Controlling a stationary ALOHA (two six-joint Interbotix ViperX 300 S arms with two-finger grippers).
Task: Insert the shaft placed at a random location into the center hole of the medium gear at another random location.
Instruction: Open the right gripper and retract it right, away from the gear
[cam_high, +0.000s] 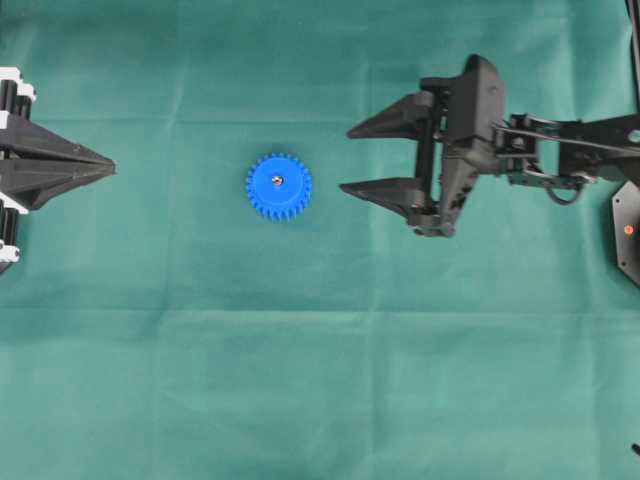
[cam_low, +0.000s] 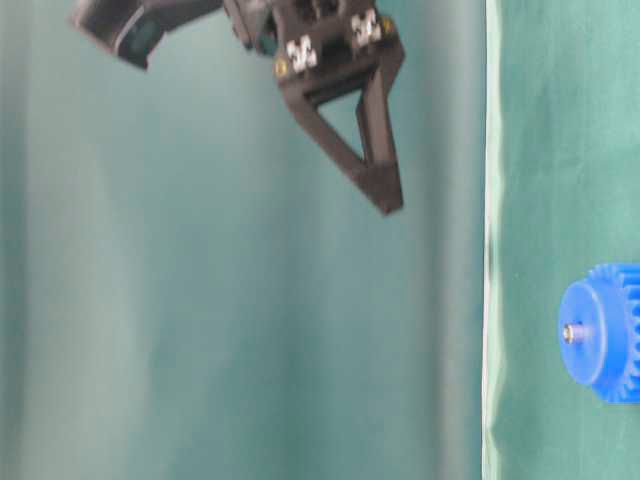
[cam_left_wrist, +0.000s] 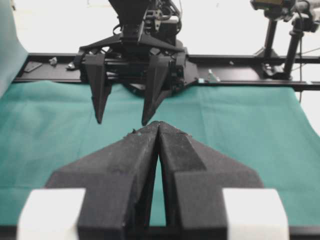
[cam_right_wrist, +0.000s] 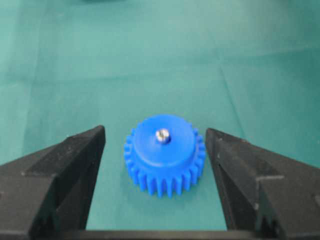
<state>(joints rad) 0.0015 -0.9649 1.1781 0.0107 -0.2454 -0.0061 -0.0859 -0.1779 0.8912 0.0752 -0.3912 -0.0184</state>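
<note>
The bright blue plastic toothed gear (cam_high: 279, 186) lies flat on the green cloth (cam_high: 320, 380), a little left of the middle of the overhead view, between the two arms and touching neither. The small silvery metal shaft (cam_high: 278, 181) stands in its center hole, so the hole itself is filled and only the pin's shiny end shows.

The overhead view gives that end as a mere dot. The right wrist view shows it as a rounded head (cam_right_wrist: 162, 134) rising slightly above the gear's raised hub (cam_right_wrist: 165, 145), and the table-level view shows the pin (cam_low: 570, 333) sticking out a short way from the hub face.

The right gripper (cam_high: 345, 160) is released, its two black fingers spread wide and holding nothing; from overhead it sits to the right of the gear, apart from it. In its own camera the fingers (cam_right_wrist: 65, 170) frame the gear on both sides without touching. The table-level view alone shows it raised well clear of the cloth (cam_low: 390, 205).

The left gripper (cam_high: 112, 166) rests at the left edge, well apart from the gear, its tips clenched together on nothing. The left wrist view confirms the pressed-together fingers (cam_left_wrist: 158, 125) and shows the right gripper (cam_left_wrist: 122, 120) facing it, but the gear is hidden there.
</note>
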